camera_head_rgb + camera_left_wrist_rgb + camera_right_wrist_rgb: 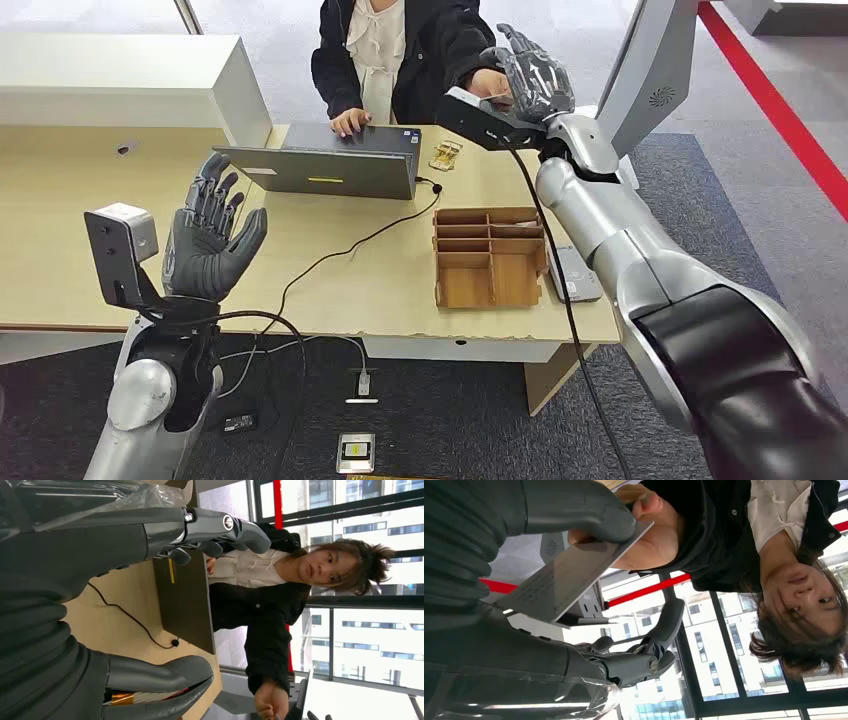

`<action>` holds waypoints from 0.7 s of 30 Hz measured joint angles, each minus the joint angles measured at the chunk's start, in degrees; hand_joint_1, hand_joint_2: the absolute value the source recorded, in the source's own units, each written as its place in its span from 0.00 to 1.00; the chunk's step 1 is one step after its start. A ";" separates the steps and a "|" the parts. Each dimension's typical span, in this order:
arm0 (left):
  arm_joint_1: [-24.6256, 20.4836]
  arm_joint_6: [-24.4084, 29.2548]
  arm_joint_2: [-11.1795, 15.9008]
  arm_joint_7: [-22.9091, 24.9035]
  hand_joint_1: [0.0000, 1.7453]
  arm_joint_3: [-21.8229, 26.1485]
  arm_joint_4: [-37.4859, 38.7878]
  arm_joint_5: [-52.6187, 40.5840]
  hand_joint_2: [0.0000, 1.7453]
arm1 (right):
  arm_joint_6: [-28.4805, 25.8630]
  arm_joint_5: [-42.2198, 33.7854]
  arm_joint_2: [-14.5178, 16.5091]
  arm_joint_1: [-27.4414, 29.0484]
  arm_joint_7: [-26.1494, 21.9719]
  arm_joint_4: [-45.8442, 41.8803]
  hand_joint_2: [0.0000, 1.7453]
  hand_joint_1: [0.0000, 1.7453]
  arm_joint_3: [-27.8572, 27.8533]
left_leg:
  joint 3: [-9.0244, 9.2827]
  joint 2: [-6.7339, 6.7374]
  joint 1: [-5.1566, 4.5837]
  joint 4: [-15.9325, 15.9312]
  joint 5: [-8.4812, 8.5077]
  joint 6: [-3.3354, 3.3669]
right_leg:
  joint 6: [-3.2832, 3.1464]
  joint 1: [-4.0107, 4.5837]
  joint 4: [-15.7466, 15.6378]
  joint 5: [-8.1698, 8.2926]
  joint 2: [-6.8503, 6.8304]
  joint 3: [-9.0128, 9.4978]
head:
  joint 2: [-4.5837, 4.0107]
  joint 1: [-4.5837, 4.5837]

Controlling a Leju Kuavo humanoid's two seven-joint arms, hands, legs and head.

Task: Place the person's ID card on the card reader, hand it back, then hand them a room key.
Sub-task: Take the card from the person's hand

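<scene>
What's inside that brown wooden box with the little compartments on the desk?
The brown wooden divided tray shows bare wooden bottoms in its large front compartments. Its narrow back slots are seen too flat to tell whether cards lie in them.

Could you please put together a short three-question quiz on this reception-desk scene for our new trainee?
1. True or false: the robot's left hand holds the grey ID card.
2. Which of these lies nearest the right end of the light wooden desk? A) the grey open laptop B) the brown wooden compartment tray C) the flat grey card reader
3. Fill in: the person's hand and the robot's right hand both touch the ____.

Key: 1 false, the left hand is raised, fingers spread, holding nothing. 2 C. 3 ID card, seen in the right wrist view under the thick thumb.
</scene>
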 joint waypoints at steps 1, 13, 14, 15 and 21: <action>0.03 0.00 0.00 0.00 0.00 0.00 0.00 0.02 1.00 | 0.00 -0.08 -0.05 -0.02 0.00 0.00 1.00 1.00 -0.08 | 0.00 0.00 0.00 0.00 0.00 0.00 | 0.00 0.00 0.00 0.00 0.00 0.00 | 0.00 0.00; 0.43 -0.63 0.00 -0.58 0.00 0.00 0.18 0.20 1.00 | -0.89 -1.43 -0.72 -0.45 -0.58 0.39 1.00 1.00 -0.99 | 0.00 0.00 0.00 0.01 0.00 0.00 | 0.00 0.00 0.00 0.00 0.00 0.00 | 0.00 0.00; 0.42 -0.63 0.00 -0.69 0.00 0.00 0.26 0.24 1.00 | -0.97 -1.52 -0.74 -0.45 -0.63 0.41 1.00 1.00 -1.04 | 0.00 0.00 0.00 0.01 0.00 0.00 | 0.00 0.00 0.00 0.00 0.00 0.00 | 0.00 0.00; 0.41 -0.63 0.00 -0.77 0.00 0.00 0.36 0.30 1.00 | -1.04 -1.61 -0.75 -0.45 -0.68 0.43 1.00 1.00 -1.14 | 0.01 0.00 0.00 0.01 0.00 0.00 | 0.00 0.00 0.00 0.00 0.00 0.00 | 0.00 0.00; 0.32 -0.49 0.00 -1.12 0.00 0.00 0.75 0.66 1.00 | -1.50 -2.28 -0.75 -0.45 -1.35 0.46 1.00 1.00 -1.83 | 0.01 0.00 0.00 0.01 0.00 0.00 | 0.00 0.00 0.00 0.00 0.00 0.00 | 0.00 0.00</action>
